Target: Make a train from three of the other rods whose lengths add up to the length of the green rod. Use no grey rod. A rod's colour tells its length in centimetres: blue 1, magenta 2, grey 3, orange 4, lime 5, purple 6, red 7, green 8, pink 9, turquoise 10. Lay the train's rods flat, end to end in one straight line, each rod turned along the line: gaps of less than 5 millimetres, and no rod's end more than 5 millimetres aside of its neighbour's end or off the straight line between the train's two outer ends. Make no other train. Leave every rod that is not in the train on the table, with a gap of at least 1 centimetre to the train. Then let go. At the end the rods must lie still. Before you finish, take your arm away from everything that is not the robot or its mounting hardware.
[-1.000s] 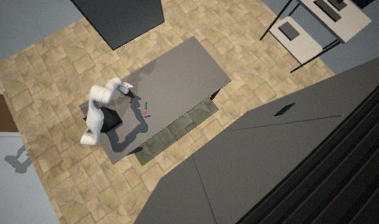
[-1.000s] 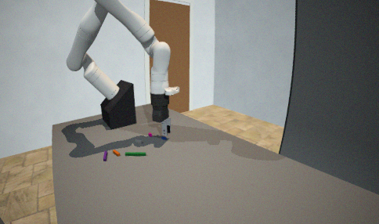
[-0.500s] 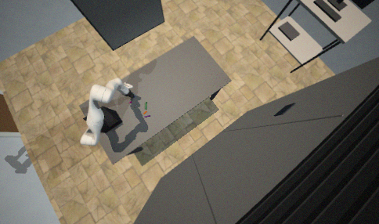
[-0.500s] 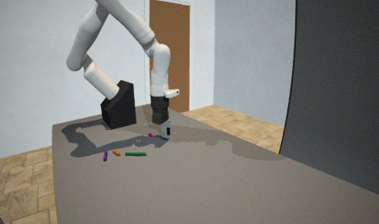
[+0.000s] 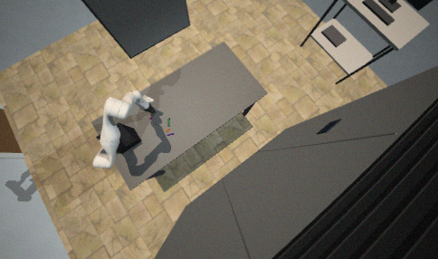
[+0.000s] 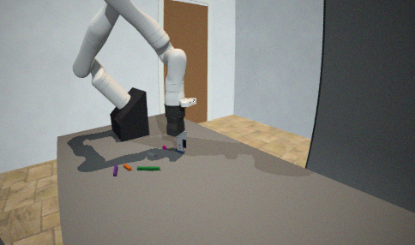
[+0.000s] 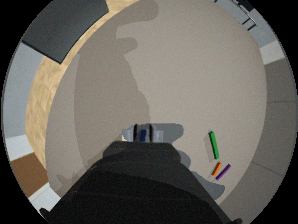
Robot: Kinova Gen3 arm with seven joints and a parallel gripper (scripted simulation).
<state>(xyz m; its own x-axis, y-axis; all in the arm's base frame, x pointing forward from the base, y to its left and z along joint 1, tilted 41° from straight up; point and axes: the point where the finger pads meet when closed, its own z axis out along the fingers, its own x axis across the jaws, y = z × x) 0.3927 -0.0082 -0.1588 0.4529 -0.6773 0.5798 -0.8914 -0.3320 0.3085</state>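
Note:
My gripper [image 6: 181, 150] [image 7: 143, 130] is part open, low over the table, its fingers on either side of a small blue rod [image 6: 179, 152] [image 7: 143, 135]. Whether they touch it cannot be told. A magenta rod [image 5: 151, 118] [image 6: 165, 147] lies near the gripper, hidden in the wrist view. The green rod [image 5: 168, 122] [image 6: 148, 168] [image 7: 214, 145] lies apart from them. An orange rod [image 5: 168, 129] [image 6: 127, 167] [image 7: 217, 169] lies off its one end, angled. A purple rod [image 5: 170, 134] [image 6: 115, 170] [image 7: 223, 172] lies close beside the orange one, at another angle. I cannot make out a grey rod.
The table [image 5: 215, 77] [image 6: 230, 201] [image 7: 190, 65] carries the arm's black base [image 5: 128, 138] [image 6: 133, 117]. The arm's shadow falls across the table near the rods. A dark cabinet [image 5: 147, 23] [image 6: 367, 86] [image 7: 65, 30] stands beyond one long side of the table.

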